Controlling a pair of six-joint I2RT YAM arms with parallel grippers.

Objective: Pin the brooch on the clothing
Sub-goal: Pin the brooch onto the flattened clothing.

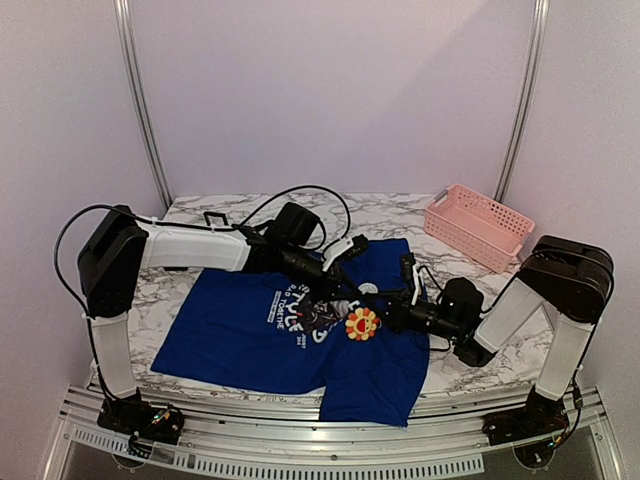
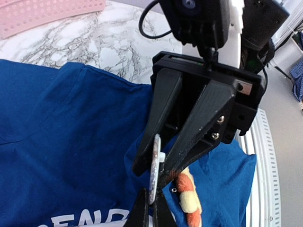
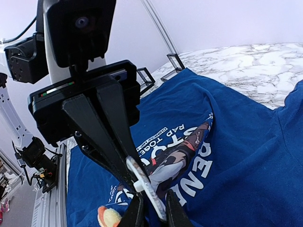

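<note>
The blue T-shirt (image 1: 230,330) lies spread on the marble table, print up; it also shows in the left wrist view (image 2: 71,142) and the right wrist view (image 3: 246,156). The flower brooch (image 1: 361,322) hangs in the air over the shirt, its petals visible in both wrist views (image 2: 189,196) (image 3: 108,217). My left gripper (image 1: 352,290) (image 2: 151,215) and right gripper (image 1: 385,305) (image 3: 154,215) meet tip to tip just above it. The left one is closed and the right one slightly open around a thin whitish disc with a short white peg (image 2: 155,163) (image 3: 147,187), with a fold of blue cloth bunched there.
A pink basket (image 1: 478,225) stands at the back right corner of the table. A small black square frame (image 1: 215,217) lies at the back left, beyond the shirt. A metal rail (image 1: 300,455) runs along the near edge. A black cable loops over the back of the table.
</note>
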